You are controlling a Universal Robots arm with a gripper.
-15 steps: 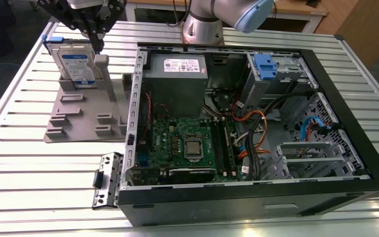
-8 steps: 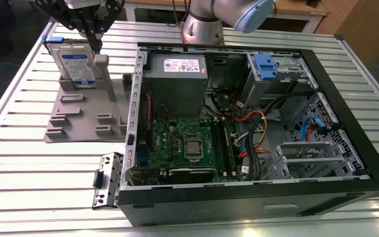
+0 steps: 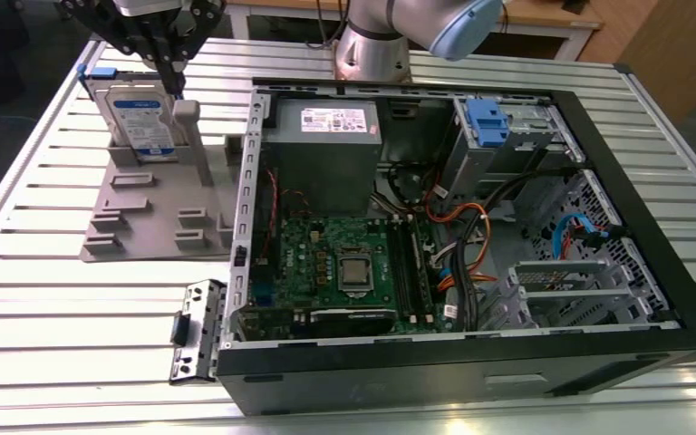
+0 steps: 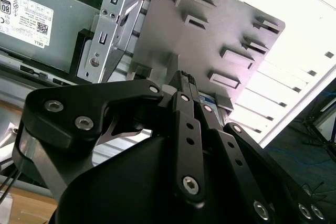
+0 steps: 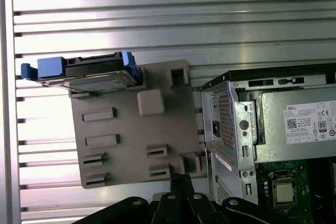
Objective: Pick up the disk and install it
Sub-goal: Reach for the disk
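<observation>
Disk (image 3: 137, 122) stands on edge in the grey holder (image 3: 155, 213), near the table's (image 3: 33, 299) far corner on the exterior view's left, beside the open computer case (image 3: 469, 362). Hand (image 3: 177, 80) hovers just above it, fingers set narrow, holding nothing. Judgement: a sound pick requires centring over the upper edge, gripping both flat faces, lifting straight up.

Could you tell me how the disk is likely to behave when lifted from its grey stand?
The disk looks rigid, a metal body in a blue frame, so it probably won't flex. Standing on edge in the grey stand, it may tip if nudged sideways.
</observation>
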